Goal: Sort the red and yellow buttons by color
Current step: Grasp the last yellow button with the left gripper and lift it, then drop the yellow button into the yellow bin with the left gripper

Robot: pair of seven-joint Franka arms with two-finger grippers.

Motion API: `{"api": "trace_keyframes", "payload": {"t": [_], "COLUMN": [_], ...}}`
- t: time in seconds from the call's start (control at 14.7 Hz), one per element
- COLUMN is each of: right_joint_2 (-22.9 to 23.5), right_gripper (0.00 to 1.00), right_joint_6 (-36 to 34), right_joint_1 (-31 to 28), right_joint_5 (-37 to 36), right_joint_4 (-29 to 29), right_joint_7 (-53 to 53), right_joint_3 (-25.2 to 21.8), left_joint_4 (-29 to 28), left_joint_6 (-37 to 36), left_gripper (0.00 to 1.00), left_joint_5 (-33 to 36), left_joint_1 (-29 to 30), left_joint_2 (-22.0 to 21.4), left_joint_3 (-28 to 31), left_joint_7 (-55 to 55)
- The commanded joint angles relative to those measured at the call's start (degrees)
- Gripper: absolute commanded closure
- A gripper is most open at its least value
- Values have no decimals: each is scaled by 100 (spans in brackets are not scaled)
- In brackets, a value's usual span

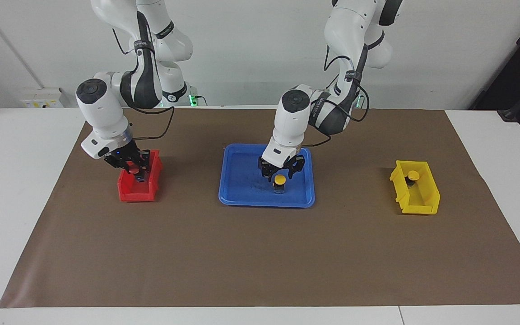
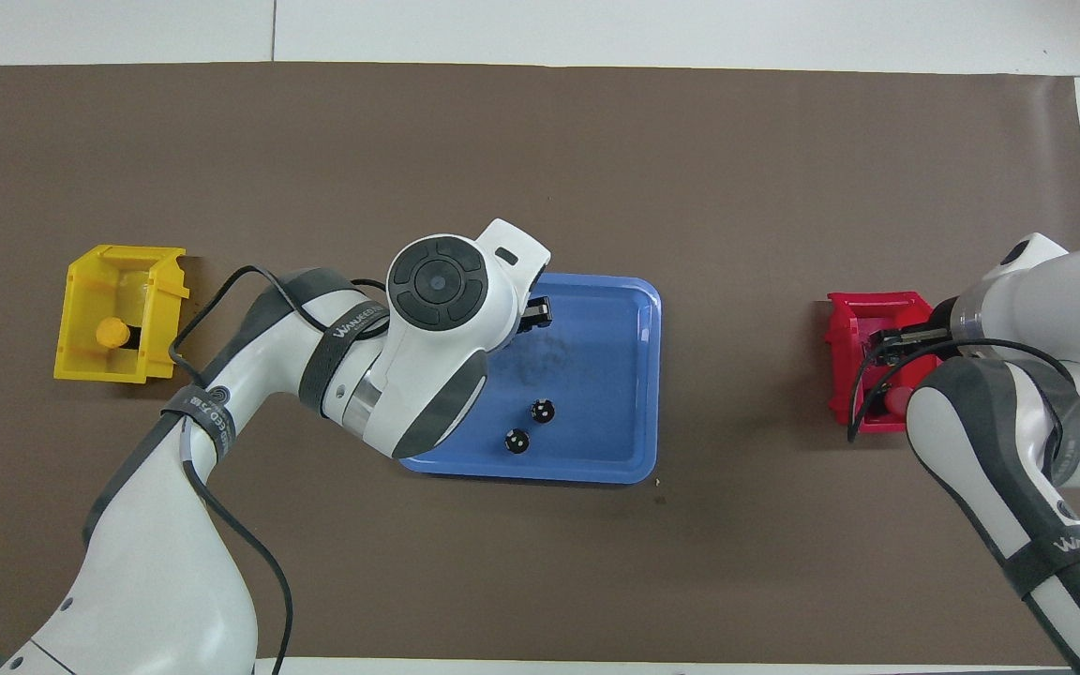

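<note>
**Ana:** What is closest to the robots?

**Ben:** Two dark cylinders (image 2: 544,410) with no caps. They stand in the blue tray (image 1: 242,198), in the part of it nearest the robots.

**Ana:** And a bit farther out?

**Ben:** The left gripper (image 1: 280,176) hangs low over the same tray. Its claw is spread wide. A yellow button (image 1: 280,180) stands in the tray right under it, in the space between the two fingers. The claw does not squeeze it.

**Ana:** Where is the right gripper?

**Ben:** The right gripper (image 1: 136,173) is down in the red bin (image 1: 127,194), toward the right arm's end of the table. A red button (image 1: 132,170) is in there, right at the claw. I cannot tell if that claw is spread or pinching.

**Ana:** Is there one more yellow one?

**Ben:** Yes. The other yellow button (image 1: 412,175) sits in the yellow bin (image 1: 422,205), cap up, toward the left arm's end. It is well apart from both grippers.

**Ana:** What is under it all?

**Ben:** A brown mat (image 1: 260,253). The tray and both bins rest on it, and it lies on a white table (image 1: 16,203)
</note>
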Motion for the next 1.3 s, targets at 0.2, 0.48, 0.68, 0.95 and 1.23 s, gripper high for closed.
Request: {"api": "trace_keyframes", "payload": {"t": [0.2, 0.48, 0.68, 0.95, 1.23], "right_joint_2": [102, 165, 173, 217, 261], "right_gripper": [81, 66, 47, 38, 37], "right_joint_6": [371, 362, 248, -93, -840], "right_joint_1": [-105, -105, -114, -70, -43], "right_joint_5": [30, 30, -5, -5, 39], "right_joint_4": [-242, -225, -111, 204, 985], "right_joint_7": [-173, -173, -182, -199, -191], "right_joint_3": [39, 39, 39, 39, 65], "left_joint_4": [83, 855, 1006, 1006, 823], "left_joint_6": [113, -931, -1801, -2419, -1965], "left_gripper": [99, 99, 99, 99, 99], "left_joint_5": [122, 122, 192, 623, 379], "left_joint_1": [-67, 55, 494, 1704, 3278], "left_joint_2": [202, 185, -315, -799, -861], "left_joint_3": [34, 69, 227, 342, 342], "left_joint_7": [-206, -171, 144, 1933, 4210]}}
